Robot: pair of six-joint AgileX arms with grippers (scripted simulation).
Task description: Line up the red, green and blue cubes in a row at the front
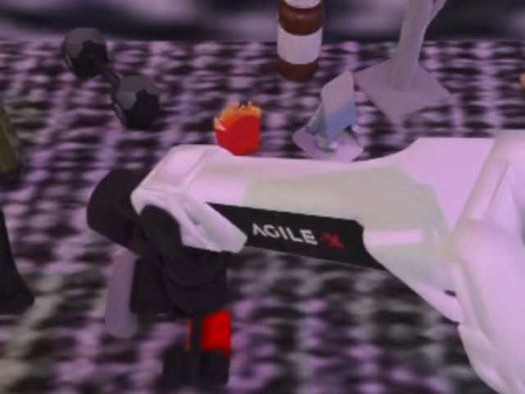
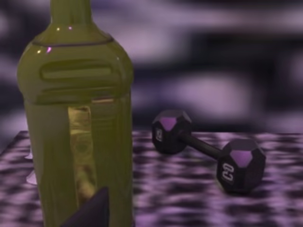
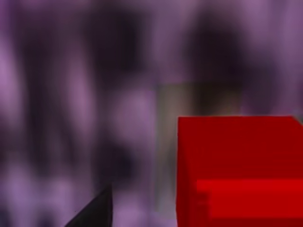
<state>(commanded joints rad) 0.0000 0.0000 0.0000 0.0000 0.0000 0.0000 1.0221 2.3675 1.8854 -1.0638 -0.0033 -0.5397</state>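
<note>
The red cube [image 1: 215, 332] rests on the patterned table near the front, left of centre. My right arm reaches across from the right, and its gripper [image 1: 201, 357] hangs over the cube with dark fingers on either side. In the right wrist view the red cube [image 3: 239, 170] fills the corner and one dark fingertip [image 3: 97, 213] stands apart from it, so the gripper is open. The green and blue cubes are out of view. My left gripper [image 1: 10, 279] is parked at the far left edge, with one fingertip [image 2: 92, 213] showing in front of a bottle.
A black dumbbell [image 1: 111, 78] lies at the back left. An olive-green bottle [image 2: 75, 118] stands close to the left gripper. A red carton with an orange top [image 1: 238, 127], a brown jar [image 1: 299, 37] and a pale stand [image 1: 402, 82] occupy the back.
</note>
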